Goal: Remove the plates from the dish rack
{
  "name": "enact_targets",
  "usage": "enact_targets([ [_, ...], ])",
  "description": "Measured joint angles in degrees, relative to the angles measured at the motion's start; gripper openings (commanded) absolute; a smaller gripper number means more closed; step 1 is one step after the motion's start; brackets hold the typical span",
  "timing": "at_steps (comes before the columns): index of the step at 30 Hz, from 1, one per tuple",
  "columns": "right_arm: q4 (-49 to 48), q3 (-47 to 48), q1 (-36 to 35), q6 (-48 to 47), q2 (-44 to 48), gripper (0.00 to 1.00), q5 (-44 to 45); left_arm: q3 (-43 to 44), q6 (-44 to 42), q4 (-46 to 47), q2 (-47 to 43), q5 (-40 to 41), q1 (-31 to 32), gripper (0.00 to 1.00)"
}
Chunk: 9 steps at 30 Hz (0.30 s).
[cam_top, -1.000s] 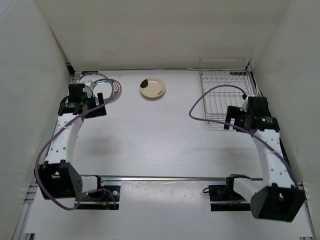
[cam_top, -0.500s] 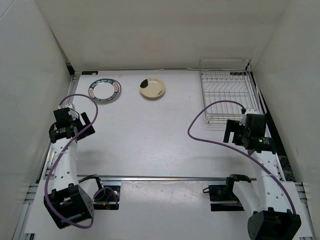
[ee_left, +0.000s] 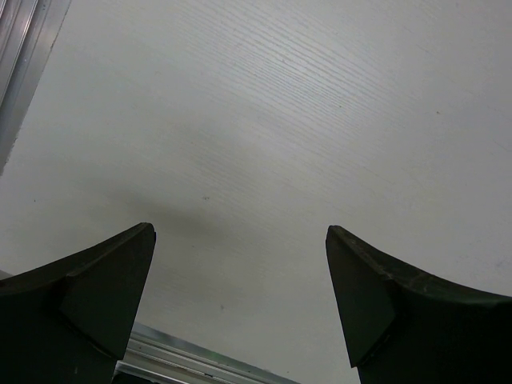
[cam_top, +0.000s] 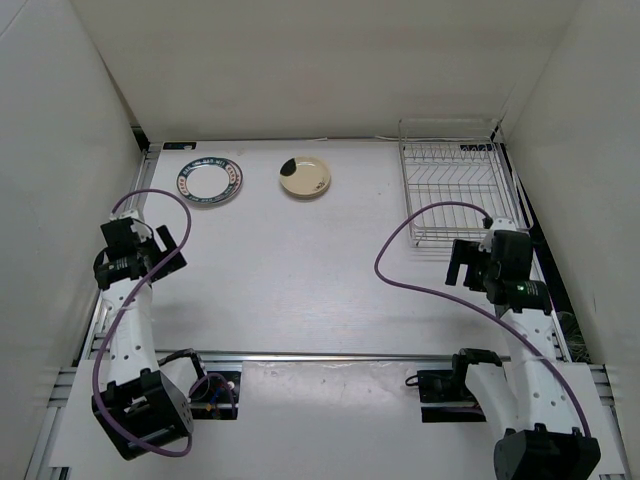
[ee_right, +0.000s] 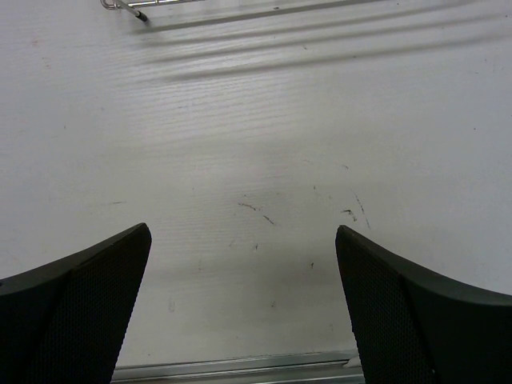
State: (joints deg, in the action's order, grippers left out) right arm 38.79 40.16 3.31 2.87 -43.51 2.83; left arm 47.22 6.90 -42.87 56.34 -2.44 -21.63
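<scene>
While both plates in view lie flat on the worktop (cam_top: 320, 280) rather than in the dish rack (cam_top: 455, 190), handling is assessed from them as they rest. The dark-rimmed plate (cam_top: 210, 182) sits at the far left. The cream plate (cam_top: 305, 177), with its dark patch, lies near it toward the centre. The two are apart and both are well clear of the rack at the far right. No plate can be made out among the rack's thin bars from overhead, so unloading is judged complete or close to it. Each plate appears small, rigid and light, with a smooth face likely to be slippery and an edge liable to chip if knocked or dropped; the material cannot be confirmed. A plate lying flat offers only its raised rim as a hold, one finger over the lip and one beneath, approached low from the side. The left end effector (cam_top: 168, 250) hangs over bare worktop near the left edge, well short of the dark-rimmed plate. Its wrist view shows both fingers (ee_left: 104, 296) spread wide with nothing between them. The right end effector (cam_top: 455, 263) hangs just in front of the rack's near side. Its fingers (ee_right: 72, 312) are likewise wide apart, empty and touching nothing, with only a corner of rack wire at the top of that view
</scene>
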Motion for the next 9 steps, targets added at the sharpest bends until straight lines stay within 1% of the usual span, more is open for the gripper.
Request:
enact_targets([
  [9,0.00,0.00,0.20,0.20,0.79,0.99,-0.04,0.00,0.00,0.00,0.00,-0.57,0.00,0.99],
])
